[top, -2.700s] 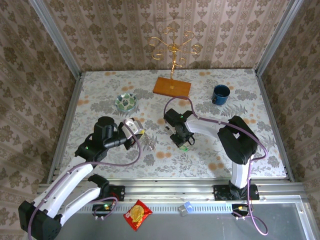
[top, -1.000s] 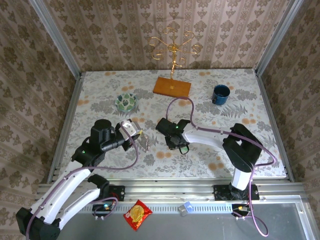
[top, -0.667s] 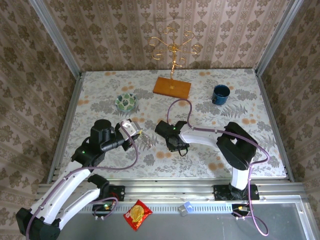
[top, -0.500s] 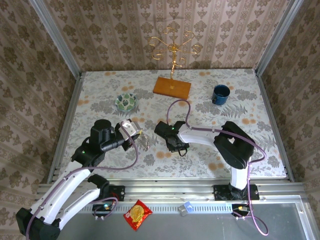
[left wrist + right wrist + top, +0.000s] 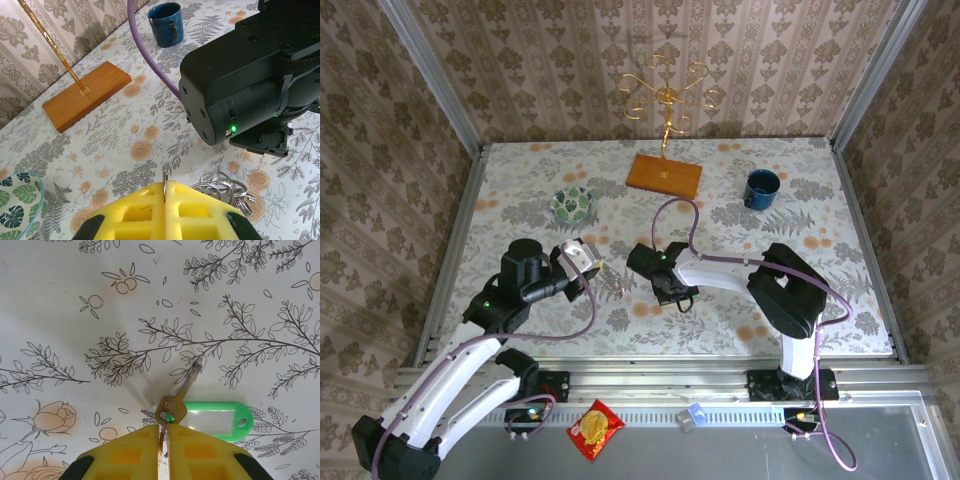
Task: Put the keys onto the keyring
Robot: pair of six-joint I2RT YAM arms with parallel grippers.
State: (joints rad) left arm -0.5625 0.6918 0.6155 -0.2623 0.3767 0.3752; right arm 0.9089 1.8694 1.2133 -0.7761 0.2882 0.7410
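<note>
Floral-print tabletop (image 5: 720,320). Left gripper (image 5: 165,192) clamped tight on thin grey metal keyring (image 5: 218,181). Right gripper (image 5: 164,440) slightly open, straddling green-tagged pale metal key's small ring.

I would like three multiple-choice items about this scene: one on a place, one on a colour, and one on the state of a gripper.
1. Where does the blue mug stand on the table?
A) far right part
B) near left corner
C) between the two grippers

2. What colour is the tag on the key at the right gripper?
A) red
B) green
C) blue

3. How is the left gripper?
A) wide open
B) shut on the thin wire of the keyring
C) shut on the mug

Answers:
1 A, the mug stands far right, apart from both arms.
2 B, the right wrist view shows a bright green frame.
3 B, the yellow fingers meet on the wire.
</note>
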